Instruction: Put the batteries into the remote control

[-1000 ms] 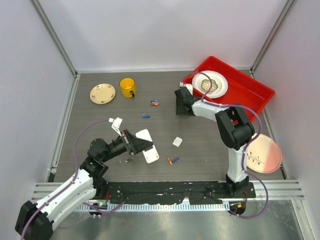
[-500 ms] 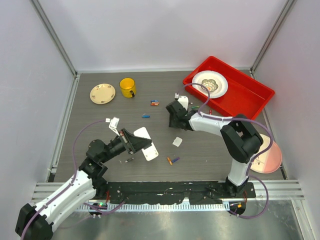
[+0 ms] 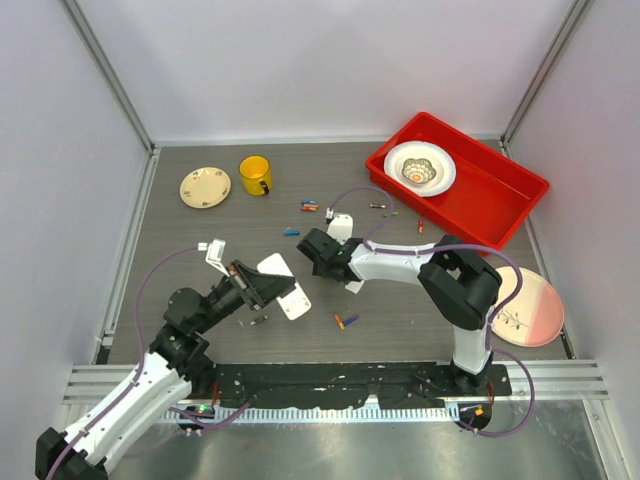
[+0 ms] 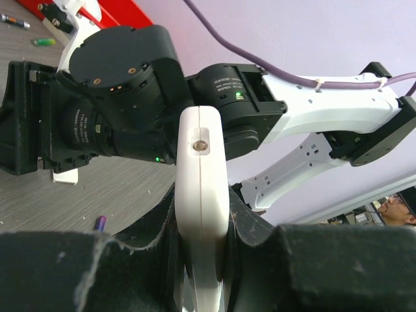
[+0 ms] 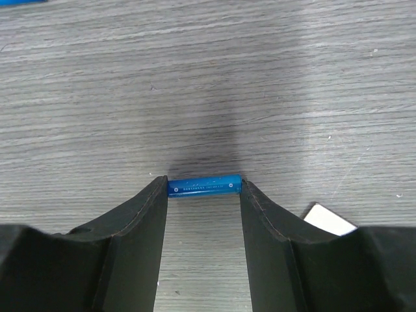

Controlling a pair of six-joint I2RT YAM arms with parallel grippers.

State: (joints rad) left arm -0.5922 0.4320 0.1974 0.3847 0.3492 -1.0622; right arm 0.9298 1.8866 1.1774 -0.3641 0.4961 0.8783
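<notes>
My left gripper (image 3: 262,285) is shut on the white remote control (image 3: 283,287), held above the table left of centre. In the left wrist view the remote control (image 4: 201,195) stands edge-on between the jaws. My right gripper (image 3: 312,250) hovers just right of it, shut on a blue battery (image 5: 204,185) clamped end to end between its fingertips over the table. Loose batteries lie on the table: an orange and blue pair (image 3: 309,206), a blue one (image 3: 291,232), and an orange and purple pair (image 3: 345,321).
A small white square piece (image 3: 352,285) lies by the right forearm. A red tray (image 3: 500,190) with a white bowl (image 3: 420,168) stands at the back right. A yellow cup (image 3: 255,175) and a cream saucer (image 3: 205,187) stand at the back left, a pink plate (image 3: 528,307) at the right.
My right gripper has swung from beside the red tray leftward and nearer, ending next to the remote. My left arm has drawn the remote slightly left.
</notes>
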